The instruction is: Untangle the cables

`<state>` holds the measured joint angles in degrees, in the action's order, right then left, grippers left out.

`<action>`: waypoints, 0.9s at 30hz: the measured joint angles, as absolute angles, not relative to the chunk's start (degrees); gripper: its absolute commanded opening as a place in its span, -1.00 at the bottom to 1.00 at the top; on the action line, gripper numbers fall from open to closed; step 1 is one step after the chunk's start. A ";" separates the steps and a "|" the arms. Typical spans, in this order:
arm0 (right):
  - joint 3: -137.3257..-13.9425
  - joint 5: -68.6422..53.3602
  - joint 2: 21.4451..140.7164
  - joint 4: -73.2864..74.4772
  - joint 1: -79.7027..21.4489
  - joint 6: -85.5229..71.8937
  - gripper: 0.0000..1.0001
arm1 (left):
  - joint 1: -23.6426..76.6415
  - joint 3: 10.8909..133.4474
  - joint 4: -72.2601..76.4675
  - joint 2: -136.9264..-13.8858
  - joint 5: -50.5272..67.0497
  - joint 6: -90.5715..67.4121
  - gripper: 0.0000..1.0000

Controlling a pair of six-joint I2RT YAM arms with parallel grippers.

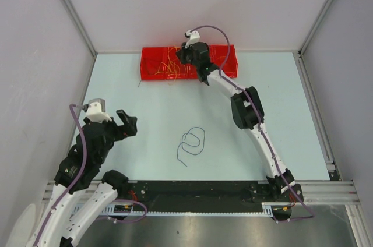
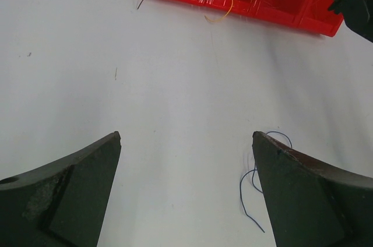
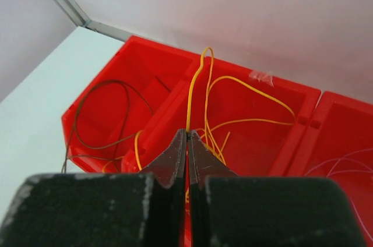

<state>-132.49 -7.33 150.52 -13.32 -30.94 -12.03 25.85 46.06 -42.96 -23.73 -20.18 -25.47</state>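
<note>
Thin cables lie tangled in a red tray at the table's back edge. My right gripper hangs over the tray, shut on a yellow cable that rises from its tips and loops back down. More yellow cables and a dark cable lie in the tray. A dark blue cable lies curled alone on the table's middle. It also shows beside my left gripper's right finger, the blue cable. My left gripper is open, high over bare table at the near left.
The tray has several compartments. A yellow loop spills over its front wall. White walls with metal rails enclose the table on three sides. A black rail runs along the near edge between the arm bases.
</note>
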 measured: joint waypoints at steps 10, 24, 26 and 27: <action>-133.75 -5.76 152.38 -10.22 -30.89 -12.45 -1.00 | 25.85 46.06 -42.96 -23.11 -20.18 -25.47 1.00; -132.88 -4.91 151.76 -7.07 -31.81 -12.14 -0.04 | 25.80 46.06 -42.98 -22.96 -20.21 -25.47 1.00; -131.15 -4.80 150.23 -6.68 -31.92 -12.08 0.12 | 25.78 46.06 -42.98 -22.85 -20.23 -25.50 1.00; -130.21 -4.75 149.08 -6.31 -32.03 -11.97 0.22 | 25.78 46.06 -42.98 -22.83 -20.27 -25.50 1.00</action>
